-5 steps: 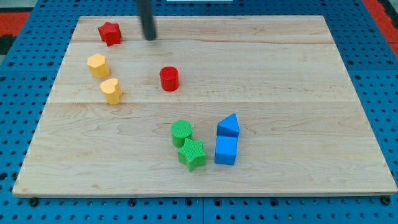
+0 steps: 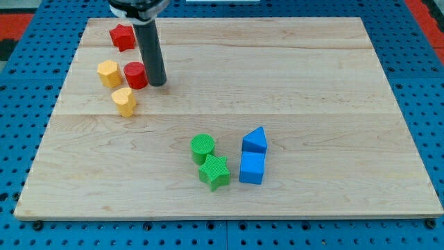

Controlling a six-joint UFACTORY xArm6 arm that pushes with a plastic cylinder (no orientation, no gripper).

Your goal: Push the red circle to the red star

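Since the earlier frame, my tip [image 2: 157, 82] has been brought down from the view's top edge of the board [image 2: 312, 83] to the right side of the red circle [image 2: 135, 75], which has itself been carried leftward and slightly upward from mid-board; contact between the two appears to be made. No gripper is fitted, so nothing is clasped: only a plain rod is pressed against the block. The red circle is now found just beside the yellow hexagon-like block [image 2: 108, 72] on its left and above the yellow heart-like block [image 2: 124, 101], with the red star [image 2: 122, 37] above and a little to the left, near but apart. The task is judged well advanced, though a further push toward the view's top left would be needed. Eight blocks are counted: two red, two yellow, two green, namely a green circle [image 2: 202, 148] and a green star [image 2: 214, 171], and two blue, a blue triangle-topped block [image 2: 254, 140] and a blue cube [image 2: 252, 168].
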